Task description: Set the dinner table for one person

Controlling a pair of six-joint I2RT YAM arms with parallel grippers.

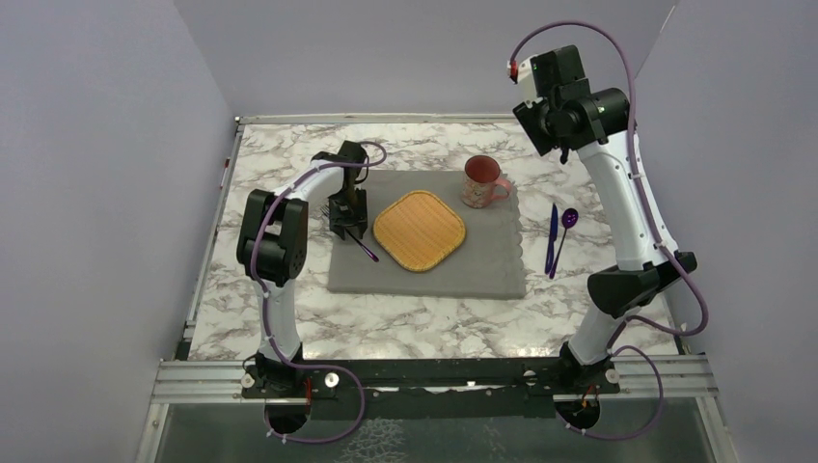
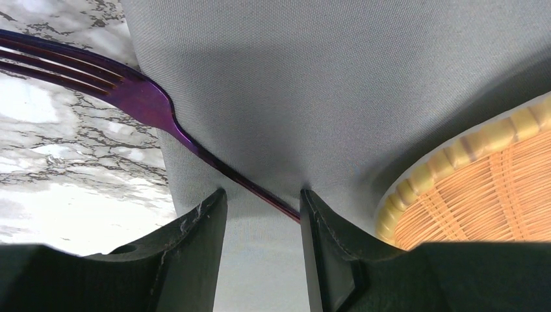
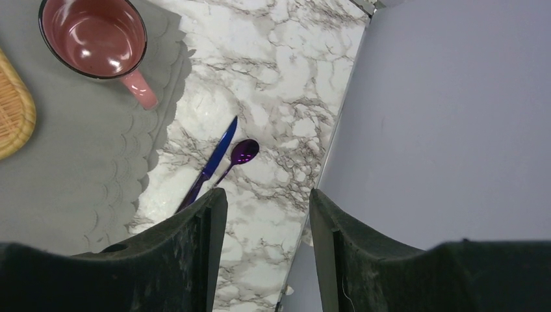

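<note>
On the marble dinner table (image 1: 289, 164) lies a grey scalloped placemat (image 1: 424, 280) with a woven yellow plate (image 1: 420, 231) in its middle and a pink mug (image 1: 480, 181) at its far right corner. A purple fork (image 2: 146, 104) lies slanted at the mat's left edge, tines over the marble. My left gripper (image 2: 263, 195) is low over the fork's handle, open, with the handle's end running under the right finger. A blue knife (image 1: 551, 239) and a purple spoon (image 1: 565, 231) lie right of the mat. My right gripper (image 3: 266, 195) hangs high above them, open and empty.
Purple-grey walls close in the table on the left, back and right; the right wall (image 3: 455, 117) is close beside the right gripper. The table's metal edging (image 1: 386, 119) runs along the far side. Bare marble shows in front of the mat (image 1: 405, 323).
</note>
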